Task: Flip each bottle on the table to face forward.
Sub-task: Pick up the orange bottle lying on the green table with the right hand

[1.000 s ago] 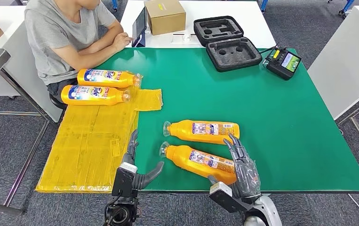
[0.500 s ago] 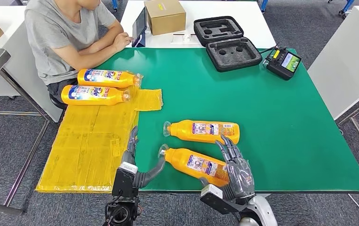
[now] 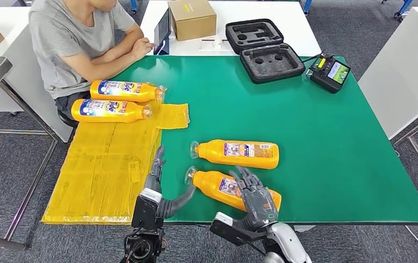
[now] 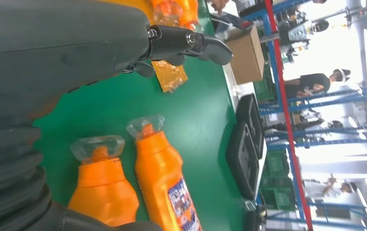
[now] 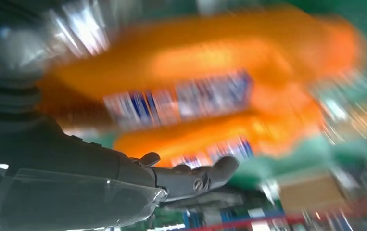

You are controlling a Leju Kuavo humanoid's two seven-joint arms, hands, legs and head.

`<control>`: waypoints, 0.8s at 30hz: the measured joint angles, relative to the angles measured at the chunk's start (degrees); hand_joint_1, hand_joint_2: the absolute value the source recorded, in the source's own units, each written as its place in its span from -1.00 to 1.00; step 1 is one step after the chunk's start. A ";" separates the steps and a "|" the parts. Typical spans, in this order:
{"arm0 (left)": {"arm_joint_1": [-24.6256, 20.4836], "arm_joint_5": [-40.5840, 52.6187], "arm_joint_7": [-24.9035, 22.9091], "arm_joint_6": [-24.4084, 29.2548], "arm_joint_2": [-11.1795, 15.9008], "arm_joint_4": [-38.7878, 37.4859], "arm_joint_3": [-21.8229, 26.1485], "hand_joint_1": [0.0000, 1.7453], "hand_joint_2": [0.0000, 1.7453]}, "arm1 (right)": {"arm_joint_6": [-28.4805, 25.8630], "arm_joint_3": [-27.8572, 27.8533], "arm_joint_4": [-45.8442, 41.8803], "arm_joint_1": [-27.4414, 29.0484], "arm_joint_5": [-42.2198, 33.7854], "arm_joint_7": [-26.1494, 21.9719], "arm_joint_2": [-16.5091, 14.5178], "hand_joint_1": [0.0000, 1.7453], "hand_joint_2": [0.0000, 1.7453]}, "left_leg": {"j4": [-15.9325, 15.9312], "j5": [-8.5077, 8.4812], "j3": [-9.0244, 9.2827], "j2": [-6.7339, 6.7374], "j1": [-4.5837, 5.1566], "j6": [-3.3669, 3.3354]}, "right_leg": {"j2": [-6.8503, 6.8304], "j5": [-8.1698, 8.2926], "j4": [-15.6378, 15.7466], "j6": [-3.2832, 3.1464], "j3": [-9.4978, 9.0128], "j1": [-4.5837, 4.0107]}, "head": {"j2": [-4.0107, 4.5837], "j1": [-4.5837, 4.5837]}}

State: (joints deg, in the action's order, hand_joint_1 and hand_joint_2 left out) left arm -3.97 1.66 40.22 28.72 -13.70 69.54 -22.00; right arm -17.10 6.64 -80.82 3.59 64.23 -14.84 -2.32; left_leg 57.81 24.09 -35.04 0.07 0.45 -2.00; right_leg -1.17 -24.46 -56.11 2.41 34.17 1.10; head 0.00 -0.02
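Observation:
Two orange bottles lie on the green table (image 3: pixel 327 142), back labels up and clear caps to the left: a far bottle (image 3: pixel 236 153) and a near bottle (image 3: pixel 215 185). My right hand (image 3: pixel 256 198) hovers above the near bottle's body, fingers spread over its label. The right wrist view is blurred and shows the orange bottle (image 5: pixel 196 62) past that hand (image 5: pixel 99 168). My left hand (image 3: pixel 160 189) is open at the table's front edge, its thumb well above the near bottle's neck. The left wrist view shows this hand (image 4: pixel 75 48) and both caps, the near bottle (image 4: pixel 102 192) and the far bottle (image 4: pixel 164 183).
Two more orange bottles (image 3: pixel 124 90) (image 3: pixel 110 109) lie front label up on a yellow sheet (image 3: pixel 102 175) at the left. A seated person (image 3: pixel 69 38) is at the back left. A cardboard box (image 3: pixel 192 18), black foam case (image 3: pixel 264 49) and controller (image 3: pixel 331 71) stand behind.
My right hand has moved left from above the near bottle's base to above its middle. My left thumb is still above that bottle's neck.

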 joint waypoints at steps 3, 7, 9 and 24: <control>-0.43 -0.15 0.00 -0.94 0.00 0.01 -0.36 -1.00 1.00 | 2.39 0.88 2.18 -0.73 4.92 4.89 0.38 -1.00 1.00 | 0.00 0.00 0.00 0.00 0.01 -0.01 | 0.02 0.00 0.00 0.00 0.00 0.01 | 0.00 -0.01; -0.74 -0.14 0.00 -1.16 -0.02 0.01 -0.51 -1.00 1.00 | 2.39 1.36 3.80 -1.83 8.04 7.62 0.73 -1.00 1.00 | 0.00 0.00 0.05 0.03 0.01 -0.01 | 0.05 0.00 0.01 0.00 -0.02 0.01 | 0.00 0.00; -0.77 -0.11 0.00 -1.15 -0.02 0.01 -0.51 -1.00 1.00 | 2.28 1.44 4.57 -2.32 9.11 8.57 1.03 -1.00 1.00 | 0.00 0.00 0.07 0.02 0.01 -0.01 | 0.05 0.00 0.01 0.00 -0.04 0.01 | 0.00 -0.01; -0.03 1.12 0.00 -0.79 -0.02 0.40 -0.38 -1.00 1.00 | -2.58 1.71 6.89 -3.60 21.17 16.16 1.61 -1.00 1.00 | 0.00 -0.01 0.22 0.02 0.01 -0.01 | 0.05 0.01 0.01 0.00 -0.21 0.02 | 0.00 -0.01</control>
State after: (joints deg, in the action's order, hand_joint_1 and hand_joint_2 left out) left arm -3.99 2.77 40.22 27.93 -13.73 69.95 -22.39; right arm -19.68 8.35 -73.93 -0.01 85.40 1.32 -0.71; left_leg 57.81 24.09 -34.83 0.09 0.46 -2.02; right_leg -1.12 -24.46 -56.10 2.41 33.95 1.12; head 0.00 -0.03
